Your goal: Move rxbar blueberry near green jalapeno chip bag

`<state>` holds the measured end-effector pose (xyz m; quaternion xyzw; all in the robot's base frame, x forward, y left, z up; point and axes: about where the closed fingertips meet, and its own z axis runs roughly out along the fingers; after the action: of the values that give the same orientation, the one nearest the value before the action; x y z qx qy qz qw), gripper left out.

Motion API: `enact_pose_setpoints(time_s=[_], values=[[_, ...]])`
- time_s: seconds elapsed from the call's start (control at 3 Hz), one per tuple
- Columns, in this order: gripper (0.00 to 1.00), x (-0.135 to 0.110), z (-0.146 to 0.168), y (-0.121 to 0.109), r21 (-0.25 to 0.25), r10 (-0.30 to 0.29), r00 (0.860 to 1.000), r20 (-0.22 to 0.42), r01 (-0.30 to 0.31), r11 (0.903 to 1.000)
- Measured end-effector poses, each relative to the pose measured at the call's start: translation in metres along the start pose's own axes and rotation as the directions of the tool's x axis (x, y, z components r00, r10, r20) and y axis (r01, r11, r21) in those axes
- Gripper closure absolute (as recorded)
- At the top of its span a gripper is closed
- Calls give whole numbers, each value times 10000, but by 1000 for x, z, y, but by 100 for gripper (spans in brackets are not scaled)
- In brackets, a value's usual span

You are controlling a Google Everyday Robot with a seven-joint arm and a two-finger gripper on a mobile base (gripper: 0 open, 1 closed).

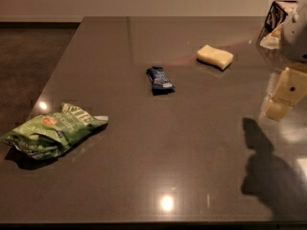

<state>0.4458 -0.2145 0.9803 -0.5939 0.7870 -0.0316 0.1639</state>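
Observation:
The rxbar blueberry [159, 78] is a small dark blue wrapper lying flat near the middle of the dark table [158, 152]. The green jalapeno chip bag [52, 130] lies crumpled at the table's left front edge, far from the bar. My gripper [283, 97] hangs at the right edge of the view, above the table, well to the right of the bar and holding nothing that shows. Its shadow [268, 169] falls on the table below it.
A pale yellow sponge [215, 56] lies behind and to the right of the bar. A dark box with light items [277, 18] stands at the far right corner. The table's left edge drops to a dark carpeted floor [29, 56].

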Motion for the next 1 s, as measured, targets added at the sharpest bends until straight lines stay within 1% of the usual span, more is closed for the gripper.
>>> enact_pose_setpoints(time_s=[0.33, 0.67, 1.0], values=[[0, -17, 10, -21, 4, 947, 9936, 623, -949, 9955], [0, -40, 39, -43, -220, 2431, 9624, 1214, -2423, 9700], [0, -73, 71, -59, -144, 3542, 9223, 1545, -3564, 9342]])
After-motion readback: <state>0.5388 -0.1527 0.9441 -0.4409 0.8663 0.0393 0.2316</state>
